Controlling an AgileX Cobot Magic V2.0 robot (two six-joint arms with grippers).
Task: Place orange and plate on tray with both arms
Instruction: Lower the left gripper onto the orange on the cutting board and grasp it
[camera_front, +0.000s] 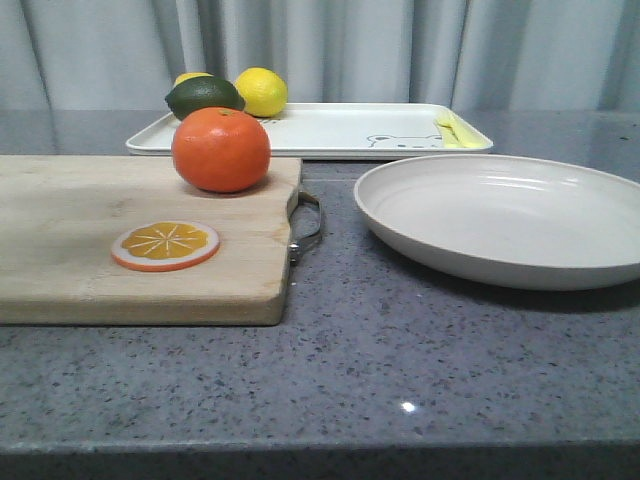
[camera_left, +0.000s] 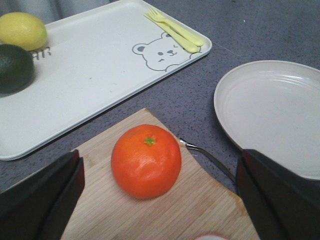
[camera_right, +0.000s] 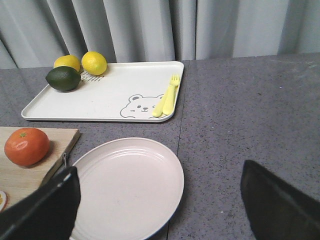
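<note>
The orange (camera_front: 221, 149) (camera_left: 146, 161) (camera_right: 26, 146) rests on the far right corner of a wooden cutting board (camera_front: 120, 235). To its right lies the wide off-white plate (camera_front: 510, 215) (camera_left: 272, 112) (camera_right: 127, 187) on the grey counter. Behind both sits the white tray (camera_front: 330, 128) (camera_left: 95, 65) (camera_right: 110, 95) with the bear drawing. My left gripper (camera_left: 159, 200) hangs open above the board, the orange between and beyond its fingers. Over the plate's near side my right gripper (camera_right: 162, 207) stands open and holds nothing. Neither gripper shows in the front view.
On the tray's left end lie a dark green lime (camera_front: 204, 97) and two yellow lemons (camera_front: 261, 91); yellow cutlery (camera_front: 450, 130) lies at its right end. An orange slice disc (camera_front: 165, 245) sits on the board. The board's metal handle (camera_front: 308, 225) points toward the plate.
</note>
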